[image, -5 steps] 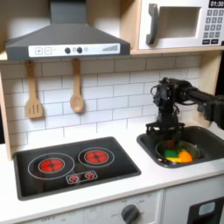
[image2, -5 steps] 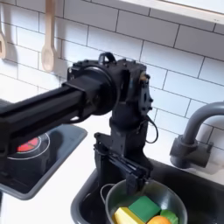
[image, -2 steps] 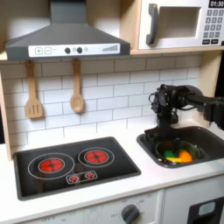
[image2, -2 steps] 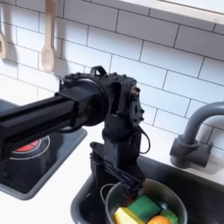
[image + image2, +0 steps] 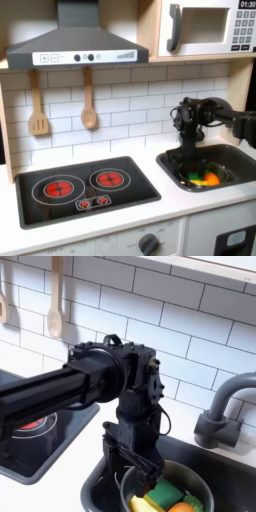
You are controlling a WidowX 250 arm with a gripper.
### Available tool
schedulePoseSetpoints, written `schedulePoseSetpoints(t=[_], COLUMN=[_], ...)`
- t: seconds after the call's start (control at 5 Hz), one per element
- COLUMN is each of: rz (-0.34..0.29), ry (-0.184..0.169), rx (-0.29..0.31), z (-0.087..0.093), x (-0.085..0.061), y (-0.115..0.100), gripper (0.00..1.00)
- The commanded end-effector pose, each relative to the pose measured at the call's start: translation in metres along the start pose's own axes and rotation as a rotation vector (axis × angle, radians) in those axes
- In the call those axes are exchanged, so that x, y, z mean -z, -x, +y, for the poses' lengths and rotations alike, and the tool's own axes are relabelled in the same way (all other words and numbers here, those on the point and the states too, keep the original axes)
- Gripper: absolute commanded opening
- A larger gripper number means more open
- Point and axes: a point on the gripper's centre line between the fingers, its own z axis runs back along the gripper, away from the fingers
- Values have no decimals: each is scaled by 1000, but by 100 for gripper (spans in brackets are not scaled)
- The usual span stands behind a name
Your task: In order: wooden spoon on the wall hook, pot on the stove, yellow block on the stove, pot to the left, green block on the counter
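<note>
**A:** Two utensils hang on the tile wall at the left of the first exterior view, a slotted spatula and the wooden spoon on its hook, so that step looks done. Below them sits one stove with two red burners.

**B:** And at the right?

**A:** One sink, one pot down inside it, and the gripper reaching in at the pot's left rim. Its fingers are apart, not clamped on the rim.

**B:** What's in the pot?

**A:** One yellow block, two green pieces, one orange piece, in the second exterior view. One faucet stands at the right.

**B:** Risks?

**A:** My guess: a shallow bite on the thin rim could let the pot tilt as it lifts, spilling the blocks into the basin; it might also catch the sink's edge
</note>
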Motion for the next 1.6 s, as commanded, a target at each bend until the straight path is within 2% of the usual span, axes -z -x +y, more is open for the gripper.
schedulePoseSetpoints(t=[0.0, 0.2, 0.6, 0.8, 1.0, 1.2, 1.4], rz=[17, 31, 20, 3, 19, 10, -6], ry=[-6, -4, -14, -19, -35, -54, -80], rx=[13, 23, 6, -33, -75, -102, -142], z=[3, 2, 2, 2, 5, 5, 10], x=[6, 14, 21, 20, 24, 25, 23], y=[6, 10, 11, 7, 10, 12, 13], gripper=[100, 100, 100, 100, 100, 0, 0])
